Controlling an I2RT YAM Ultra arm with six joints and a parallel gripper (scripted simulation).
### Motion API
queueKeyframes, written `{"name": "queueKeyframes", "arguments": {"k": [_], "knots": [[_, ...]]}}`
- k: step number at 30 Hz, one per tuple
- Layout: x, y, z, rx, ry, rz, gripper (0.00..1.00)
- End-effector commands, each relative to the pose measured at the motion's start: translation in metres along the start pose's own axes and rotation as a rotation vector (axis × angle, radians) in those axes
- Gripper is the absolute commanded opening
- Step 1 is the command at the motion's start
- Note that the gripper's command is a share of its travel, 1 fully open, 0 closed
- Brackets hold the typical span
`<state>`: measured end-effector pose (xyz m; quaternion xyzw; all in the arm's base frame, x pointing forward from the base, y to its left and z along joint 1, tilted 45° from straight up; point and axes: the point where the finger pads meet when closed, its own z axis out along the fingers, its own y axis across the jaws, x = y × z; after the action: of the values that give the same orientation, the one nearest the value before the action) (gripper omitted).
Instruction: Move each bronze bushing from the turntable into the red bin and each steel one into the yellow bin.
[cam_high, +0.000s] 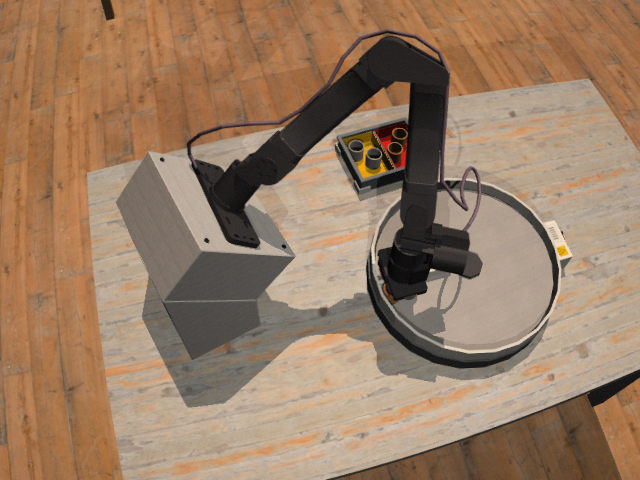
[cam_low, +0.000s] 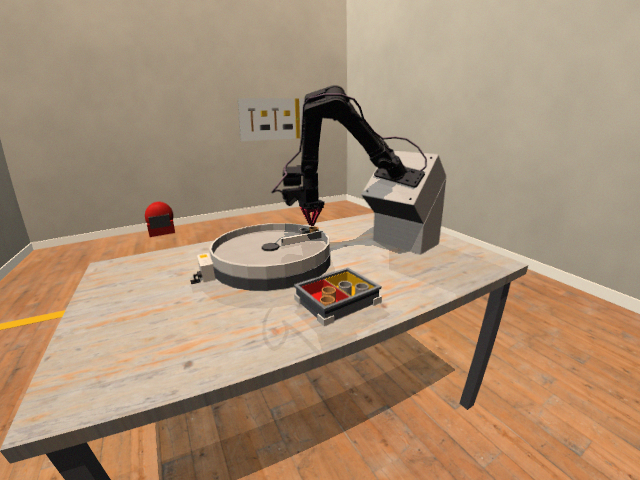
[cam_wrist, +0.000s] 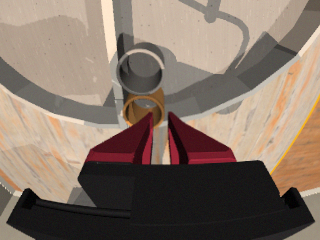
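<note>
Progress: two bronze bushings stand in the red bin (cam_high: 385, 132) and two steel ones in the yellow bin (cam_high: 365, 138); by my judgement roughly two thirds of the sorting is done.
Remaining: one bronze bushing (cam_wrist: 143, 110) and one steel bushing (cam_wrist: 140, 70) are on the turntable (cam_high: 506, 268); no others are visible on its disc.
Location of pair: at the turntable's edge on the side nearest the arm's pedestal, close inside the raised rim. In the wrist view the steel one stands just beyond the bronze one; touching or a hair apart, cannot tell.
Hand: hand (cam_wrist: 159, 120) points down over the bronze bushing, its red fingers drawn nearly together with only a thin slit between them, pinching nothing. Tips sit near the bushing's near wall; contact cannot be confirmed.
Step in hand (judgement): lining up on the bronze piece for a pick, destination red bin.
Bronze bushing, look: short upright tube, orange-brown wall, thin bright rim, open bore facing up.
Steel bushing, look: same form, grey wall, pale rim, dark bore.
Bins: joined side by side in one dark tray on the tabletop (cam_high: 310, 403), just beside the turntable.
Note: neighbouring steel piece is close enough to be nudged during the pick.
</note>
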<state>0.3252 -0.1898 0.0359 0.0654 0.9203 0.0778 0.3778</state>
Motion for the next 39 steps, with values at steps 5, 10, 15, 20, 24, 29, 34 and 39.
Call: {"name": "queueKeyframes", "arguments": {"k": [5,10,15,20,24,29,34,39], "knots": [[-0.0028,-0.0043,-0.0060,0.023,-0.014,0.001,0.14],[-0.0028,-0.0043,-0.0060,0.023,-0.014,0.001,0.14],[-0.0010,-0.0030,-0.0046,0.022,-0.012,0.002,0.14],[-0.0017,-0.0006,-0.0015,0.015,-0.012,-0.004,0.14],[0.0006,-0.0015,-0.0024,0.015,-0.006,0.004,0.14],[0.0006,-0.0015,-0.0024,0.015,-0.006,0.004,0.14],[0.0006,-0.0015,-0.0024,0.015,-0.006,0.004,0.14],[0.0006,-0.0015,-0.0024,0.015,-0.006,0.004,0.14]]}}
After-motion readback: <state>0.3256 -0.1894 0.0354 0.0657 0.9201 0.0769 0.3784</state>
